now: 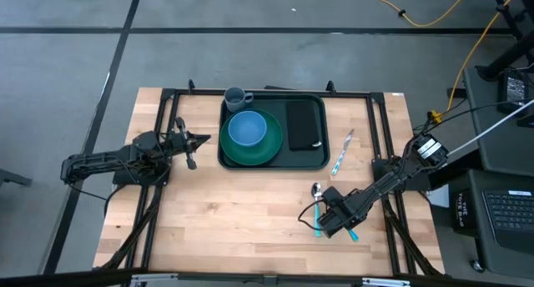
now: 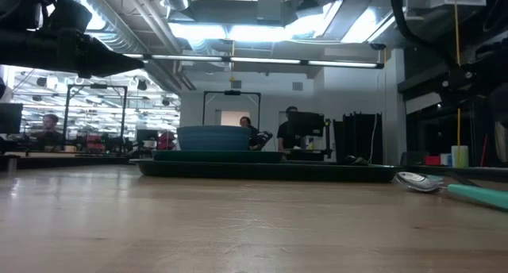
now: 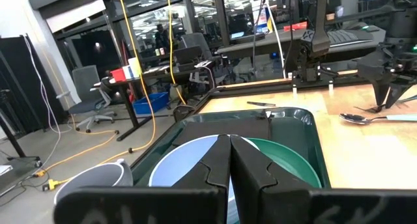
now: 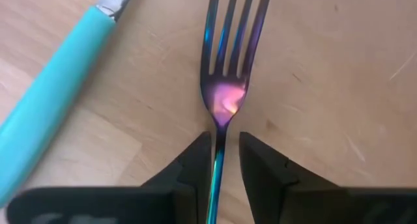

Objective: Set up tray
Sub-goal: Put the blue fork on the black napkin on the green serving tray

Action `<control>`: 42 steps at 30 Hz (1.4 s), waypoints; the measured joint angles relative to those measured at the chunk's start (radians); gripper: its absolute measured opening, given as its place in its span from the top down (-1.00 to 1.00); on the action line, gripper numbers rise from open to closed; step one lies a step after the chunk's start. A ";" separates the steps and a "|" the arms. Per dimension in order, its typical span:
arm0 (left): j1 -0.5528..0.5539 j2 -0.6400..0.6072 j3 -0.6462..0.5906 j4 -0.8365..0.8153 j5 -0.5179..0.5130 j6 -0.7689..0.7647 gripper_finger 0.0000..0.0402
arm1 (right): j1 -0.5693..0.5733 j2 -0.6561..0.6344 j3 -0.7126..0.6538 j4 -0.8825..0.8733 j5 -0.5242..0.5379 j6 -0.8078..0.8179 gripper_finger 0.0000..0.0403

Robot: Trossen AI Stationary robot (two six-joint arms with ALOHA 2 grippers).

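The dark green tray (image 1: pixel 313 160) lies at the far middle of the table. It holds a green plate (image 1: pixel 271 149) with a blue bowl (image 1: pixel 247 128) on it and a black napkin (image 1: pixel 304 124); a grey mug (image 1: pixel 236 97) stands at its far left corner. A fork (image 4: pixel 229 68) with iridescent tines and a teal handle (image 1: pixel 351 234) lies near the table's right near area. My right gripper (image 4: pixel 226 136) is down over it, fingers part open around its neck. My left gripper (image 1: pixel 193 141) waits shut, left of the tray. My right gripper is around the fork's neck (image 4: pixel 220 123), just behind the tines, not yet pinching it between the two fingers. The fingers (image 4: pixel 195 159) point almost straight down, and the fork runs straight out ahead between them. The tines sit low over the wood; they are not lifted.
A teal-handled spoon (image 1: pixel 317 195) lies just left of the fork, its handle (image 4: pixel 52 100) close beside the right gripper. A knife (image 1: pixel 343 151) lies on the wood right of the tray. Black frame rails run along both table sides. Bare wood spreads across the near left.
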 joint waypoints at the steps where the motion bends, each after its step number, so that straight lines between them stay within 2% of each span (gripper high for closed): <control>1: 0.000 0.000 0.000 0.000 0.000 0.000 0.98 | 0.000 0.000 0.000 0.000 -0.002 0.000 0.58; 8: 0.000 0.000 0.000 0.000 0.000 0.000 0.98 | 0.000 0.000 0.001 0.000 0.004 -0.001 0.63; 17: 0.000 0.000 0.000 0.000 0.000 0.000 0.98 | 0.000 -0.002 0.001 0.011 0.024 0.000 0.94; 26: 0.000 0.000 0.000 0.000 0.000 0.000 0.98 | 0.000 -0.003 0.006 0.052 0.037 0.002 0.94; 35: 0.000 0.000 0.000 0.000 0.000 0.000 0.98 | 0.001 -0.035 0.073 -0.029 0.111 -0.003 0.93; 42: 0.000 0.000 0.000 0.000 0.000 0.000 0.98 | 0.010 -0.167 0.097 -0.064 0.271 -0.054 0.95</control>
